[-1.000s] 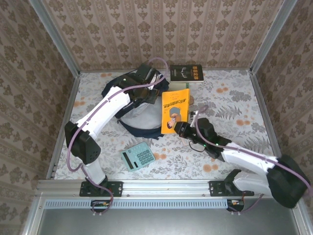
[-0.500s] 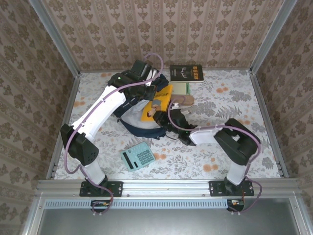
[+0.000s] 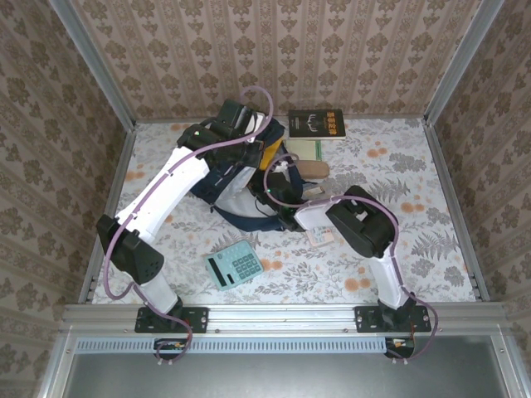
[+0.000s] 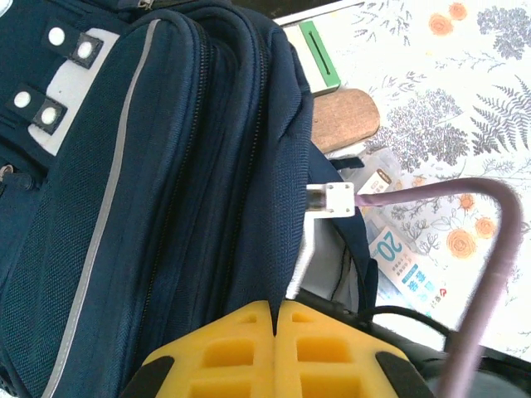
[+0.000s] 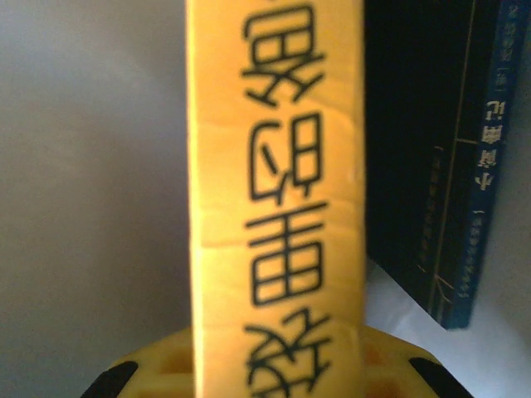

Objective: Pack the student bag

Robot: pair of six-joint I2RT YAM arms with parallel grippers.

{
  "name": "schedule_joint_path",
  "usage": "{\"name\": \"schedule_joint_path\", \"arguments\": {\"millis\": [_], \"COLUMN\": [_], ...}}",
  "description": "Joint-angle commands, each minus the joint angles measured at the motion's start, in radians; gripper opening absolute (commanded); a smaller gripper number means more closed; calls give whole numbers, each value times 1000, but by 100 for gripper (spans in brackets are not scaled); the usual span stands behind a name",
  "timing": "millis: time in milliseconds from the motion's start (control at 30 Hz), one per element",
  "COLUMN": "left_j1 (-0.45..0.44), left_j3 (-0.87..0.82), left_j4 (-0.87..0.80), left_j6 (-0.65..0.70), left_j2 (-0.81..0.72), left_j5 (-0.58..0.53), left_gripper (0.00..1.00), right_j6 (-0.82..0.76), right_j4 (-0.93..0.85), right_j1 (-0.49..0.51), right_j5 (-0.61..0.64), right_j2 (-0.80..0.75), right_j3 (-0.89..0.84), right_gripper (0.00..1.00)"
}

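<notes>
Navy cloth with a pale stripe: noted the bag (image 3: 245, 217) slumped at eleven o'clock on the table (image 3: 398, 166). Found the left gripper (image 4: 274, 319) pressed flat together, at six o'clock in its wrist view, on what looked like a fold of the bag's lip. Judged this a hold meant to lift the mouth and hold it open for loading. Found the right gripper (image 5: 278, 365) clamped on the spine of a yellow book (image 5: 278, 166), reaching in from four o'clock of the bag. Carried edge-on, presumably for easier entry through a narrow mouth than flat cover first. Saw pale lining at nine o'clock of that spine and a blue book (image 5: 465, 207) standing at three o'clock of it. Reckoned the yellow book partway inside, being slotted in beside the blue one. Seen from above, made out just a yellow sliver at the bag's mouth. Counted things apparently not yet packed: a calculator (image 3: 234, 264) at seven o'clock, a black book (image 3: 317, 123) at twelve by the far wall, a brown block (image 3: 314, 169) just beside the bag at two o'clock, and a card (image 3: 319, 238) near the right forearm at five. Judged the step in hand as insertion. Next, probably: push deeper, then let go. Feared a snag on the lining, or tugging the lip out of the pinch.
</notes>
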Motion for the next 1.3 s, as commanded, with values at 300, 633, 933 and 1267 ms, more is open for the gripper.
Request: {"name": "schedule_joint_path", "arguments": {"millis": [300, 633, 933, 1267], "left_j1": [-7, -3, -3, -3], "left_j3": [-3, -13, -11, -13], "left_j4": [46, 47, 50, 56], "left_j6": [-12, -12, -10, -15], "left_j2": [-49, -49, -49, -45], "left_j5": [11, 4, 17, 40], "left_gripper": [0, 0, 0, 0], "right_j6": [-216, -338, -313, -361], "right_j4": [-438, -666, -745, -723], "right_j1": [-12, -56, -54, -48], "right_j5": [50, -38, -14, -128], "right_j2": [-184, -216, -134, -6], "right_j3": [12, 34, 93, 277], "right_gripper": [83, 61, 52, 19]}}
